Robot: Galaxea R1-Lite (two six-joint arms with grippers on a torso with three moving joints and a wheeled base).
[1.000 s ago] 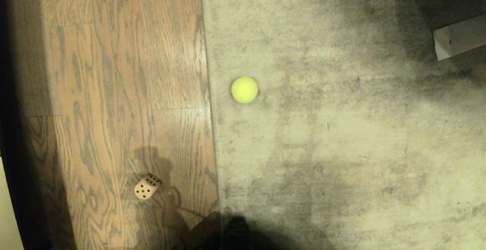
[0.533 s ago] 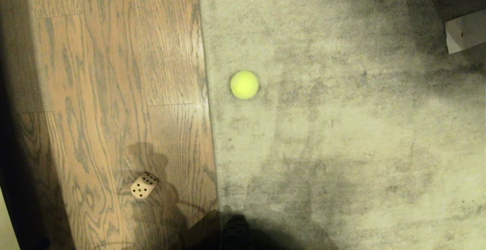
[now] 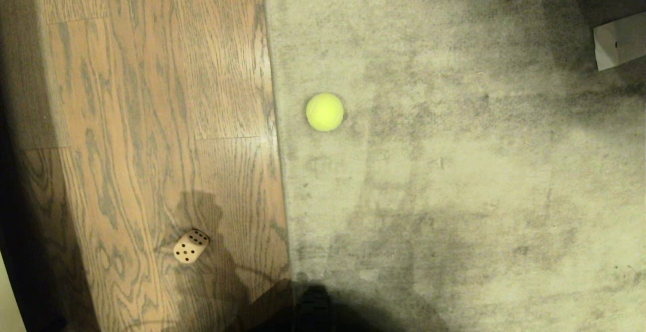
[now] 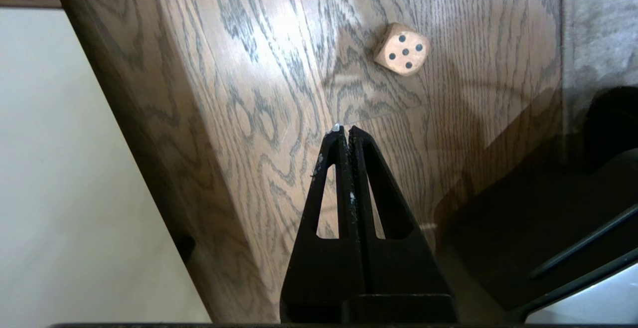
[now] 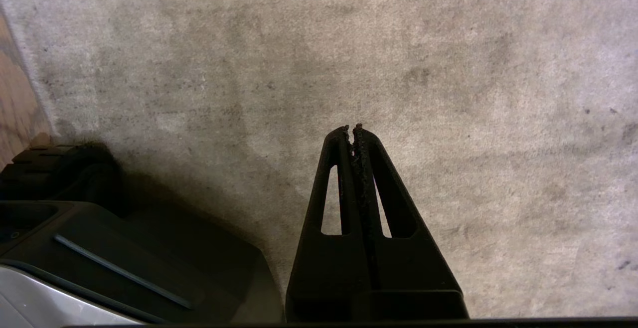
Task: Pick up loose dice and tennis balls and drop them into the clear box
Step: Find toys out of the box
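Between the earlier frames and now our whole view has slid a little, so the camera moved; the die [image 3: 191,245] and the ball [image 3: 324,112] have not shifted on the floor. That means nothing has been picked up yet, and we judge we are only lining ourselves up.

Our die rests on the wooden floor [image 3: 151,120], near the seam where the wood meets the carpet [image 3: 454,170]. Our ball lies on the carpet, just beside that same seam and well apart from the die. We see no clear box in any view, so we cannot say where the drop will be. A pale object [image 3: 620,47] pokes in at the far right edge of the carpet; we cannot tell what it is.

Our left hand [image 4: 344,129] hangs above the wood with fingers pressed together, empty, the die near but apart. Our right hand [image 5: 352,128] hangs over bare carpet, fingers likewise pressed together and empty. We judge the left hand must spread before it can take the die.
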